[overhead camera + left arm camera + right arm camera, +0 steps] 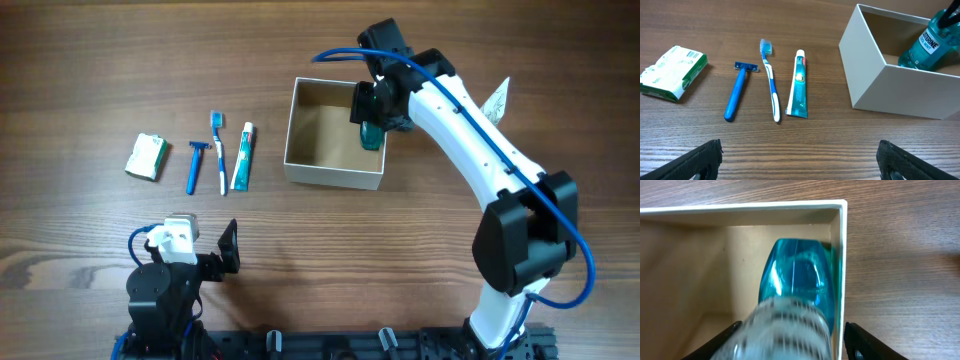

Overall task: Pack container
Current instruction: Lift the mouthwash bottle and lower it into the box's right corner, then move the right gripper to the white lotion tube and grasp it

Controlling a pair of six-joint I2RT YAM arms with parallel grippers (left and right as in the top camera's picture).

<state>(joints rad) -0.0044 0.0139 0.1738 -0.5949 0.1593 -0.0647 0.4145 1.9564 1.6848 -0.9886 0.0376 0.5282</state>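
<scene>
The container [330, 177] is a white box with a tan inside, in the middle of the table; it also shows in the left wrist view [875, 75] and the right wrist view [740, 207]. A teal mouthwash bottle [372, 135] stands inside it against the right wall [927, 45] [795, 275]. My right gripper [375, 105] is over the bottle, its fingers [792, 330] spread on either side of the cap with a gap on the right. My left gripper [205, 240] is open and empty at the near left [800, 155].
Left of the box lie a toothpaste tube [242, 157] [798, 85], a toothbrush [219, 150] [771, 82], a blue razor [194, 165] [737, 92] and a green-white soap pack [147, 157] [672, 72]. A pale packet [495, 100] lies right of the right arm.
</scene>
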